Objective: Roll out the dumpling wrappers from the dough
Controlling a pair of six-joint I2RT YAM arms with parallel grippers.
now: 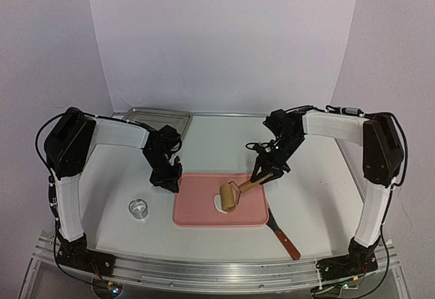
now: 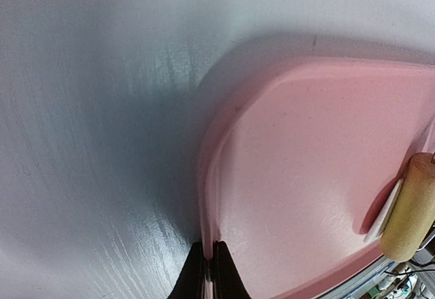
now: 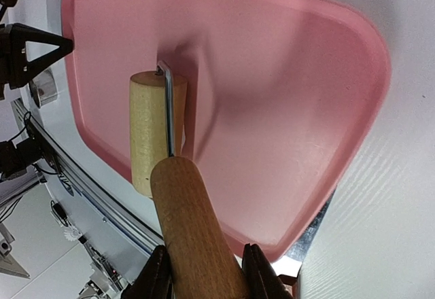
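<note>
A pink tray (image 1: 197,207) lies on the table in front of the arms. My left gripper (image 1: 170,179) is shut on the tray's left rim (image 2: 207,197), its fingertips (image 2: 216,272) pinching the edge. My right gripper (image 1: 266,173) is shut on the handle (image 3: 197,238) of a wooden roller (image 1: 230,195), whose drum (image 3: 148,129) rests on the tray. A small patch of white dough (image 1: 219,204) shows at the roller's left side, and as a sliver in the left wrist view (image 2: 385,202). The rest is under the drum. No round wrapper discs are in view.
A small metal ring cutter (image 1: 138,208) stands on the table left of the tray. A scraper with a brown handle (image 1: 284,237) lies at the tray's right front corner. A metal tray (image 1: 158,117) sits at the back left.
</note>
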